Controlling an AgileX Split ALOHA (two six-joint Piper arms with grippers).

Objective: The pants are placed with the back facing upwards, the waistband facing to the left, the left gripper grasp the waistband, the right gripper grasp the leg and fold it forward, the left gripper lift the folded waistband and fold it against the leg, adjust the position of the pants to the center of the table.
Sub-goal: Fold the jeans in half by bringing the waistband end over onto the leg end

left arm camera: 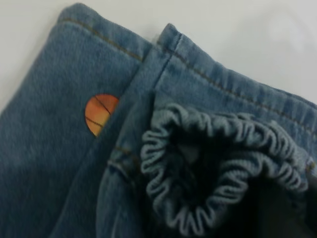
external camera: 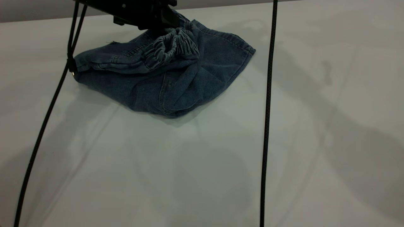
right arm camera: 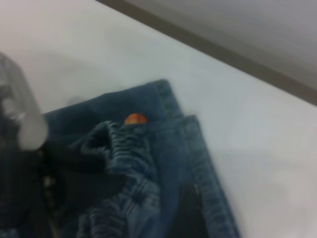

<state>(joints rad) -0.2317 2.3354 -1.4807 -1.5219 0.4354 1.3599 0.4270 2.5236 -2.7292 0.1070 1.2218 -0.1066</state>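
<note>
The blue denim pants (external camera: 176, 78) lie folded in a heap at the far left-centre of the white table (external camera: 202, 164). My left gripper (external camera: 154, 22) reaches in from the far edge and is shut on the ruched waistband (external camera: 173, 44), which is bunched and raised above the folded leg (external camera: 217, 56). Seen from the left wrist, the waistband (left arm camera: 198, 163) curls in a loop over the denim, beside an orange ball print (left arm camera: 99, 114). From the right wrist I see the pants (right arm camera: 168, 139), the left gripper (right arm camera: 84, 173) on the waistband, and a dark part of my right gripper (right arm camera: 188, 213) over the hem.
Two thin black cables hang across the exterior view, one at the left (external camera: 47, 113) and one right of the pants (external camera: 267, 110). The table's far edge (right arm camera: 213, 47) runs close behind the pants. Bare tabletop spreads in front and to the right.
</note>
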